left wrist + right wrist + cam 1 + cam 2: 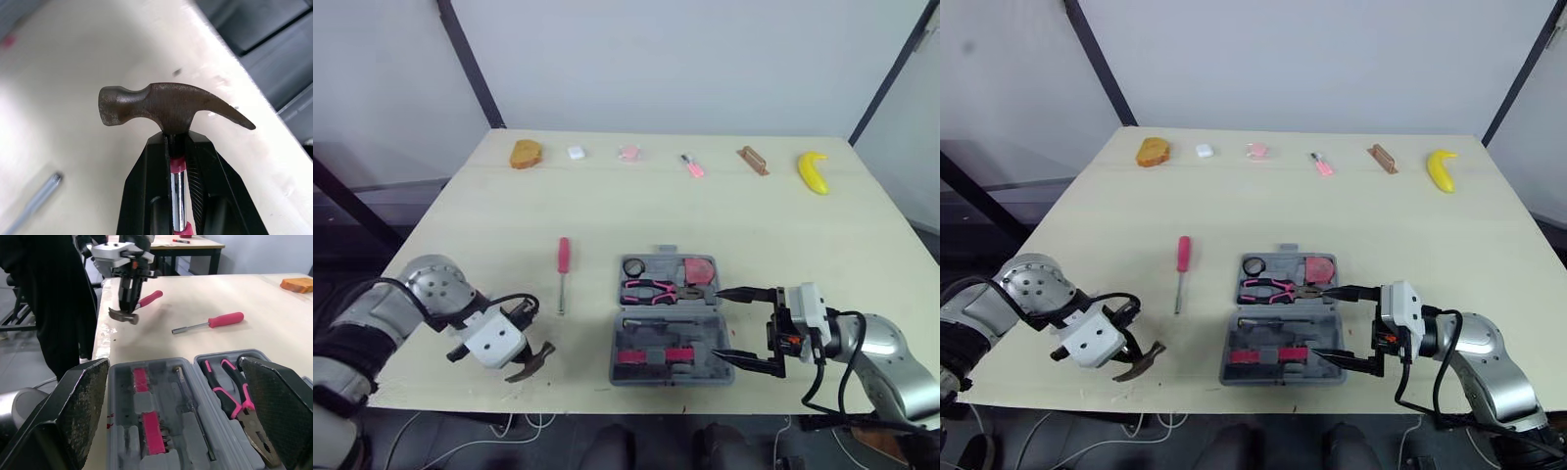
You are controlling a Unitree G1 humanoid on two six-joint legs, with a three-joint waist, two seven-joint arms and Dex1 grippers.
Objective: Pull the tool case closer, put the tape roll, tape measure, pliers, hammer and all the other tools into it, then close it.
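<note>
We see a pale table with a grey tool case lying open near its front edge, right of centre. Our right gripper sits at the case's right edge, fingers spread wide, gripping nothing. Our left gripper, by the front edge toward the left corner, is clamped on the hammer just below its head. A red-handled screwdriver lies left of the case. Pink-handled pliers and a black tape roll rest in the case's rear half.

Pale wooden table, white wall
</note>
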